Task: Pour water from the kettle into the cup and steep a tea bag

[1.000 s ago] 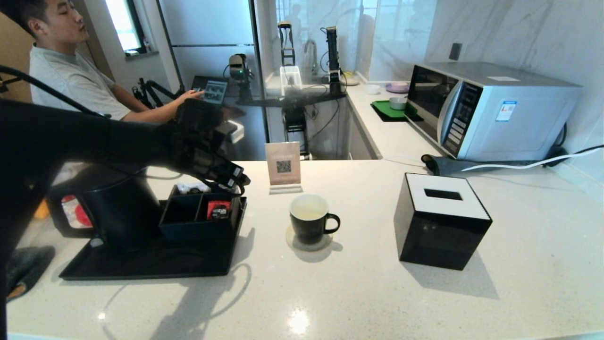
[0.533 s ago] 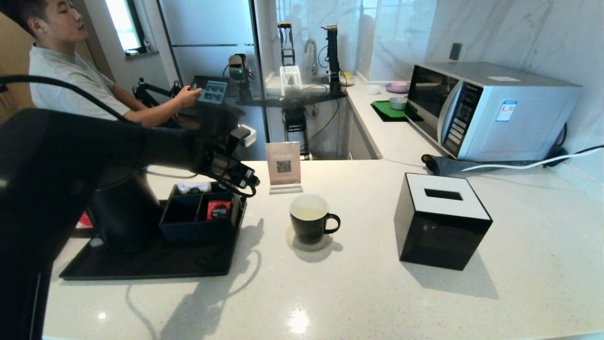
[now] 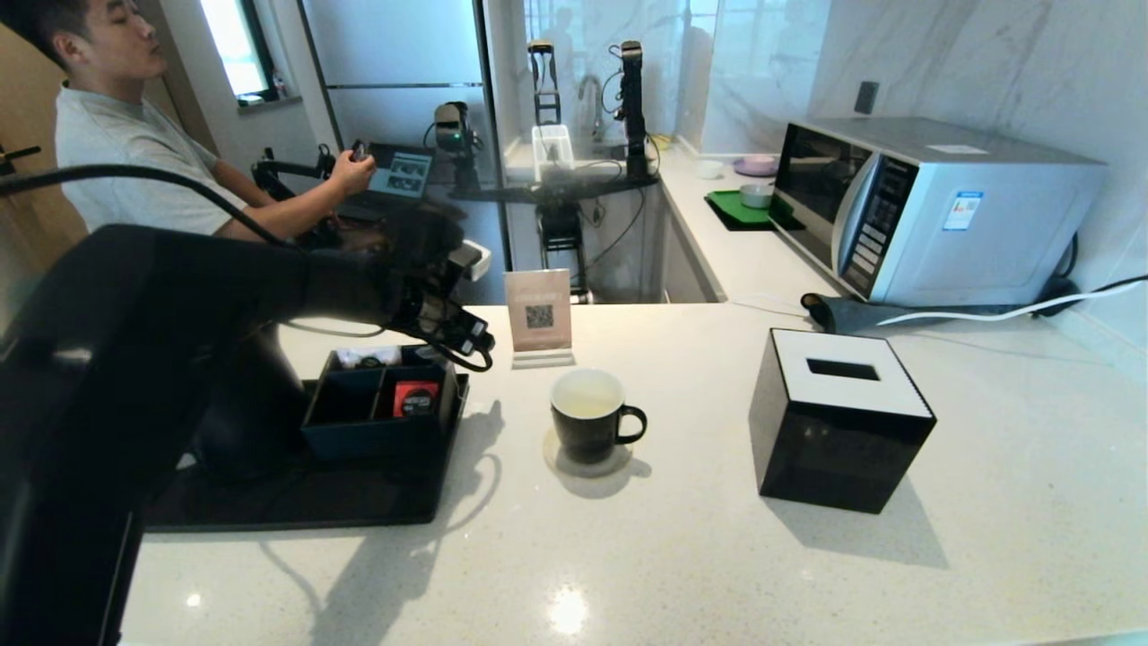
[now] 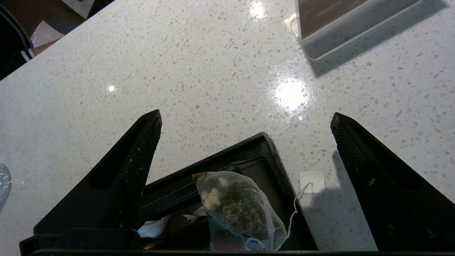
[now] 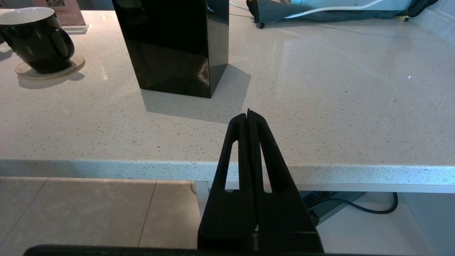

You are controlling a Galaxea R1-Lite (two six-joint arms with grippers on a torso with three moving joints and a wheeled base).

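Start at the left: your kettle (image 3: 247,404) stands on the black tray (image 3: 296,502), mostly hidden behind the left arm, just beside the box (image 3: 381,404) with little compartments. It is upright and nothing holds it. Your left gripper (image 4: 245,149) hangs over the far corner of that box, with its jaws wide apart and nothing between them. Right under it, in the back compartment of the box, lies the tea bag (image 4: 240,209), a see-through pouch with dark leaves inside. Its thin string (image 4: 296,202) runs over the box edge to a small white tag (image 4: 312,181) on the counter (image 3: 717,556). To the right of the box, the cup (image 3: 592,417) sits on a coaster (image 3: 587,462), handle pointing away from the box. The inside looks pale and a bit glossy, so there may be water in it, but you cannot be sure from here. So the pouring looks likely done, and the tea bag part is what is left: grab the bag, carry it to the cup and dip it in. Farther right of the cup is the tissue box (image 3: 839,417). Your right gripper (image 5: 249,117) waits at the near counter edge, on the near side of the tissue box, jaws pressed together, holding nothing.
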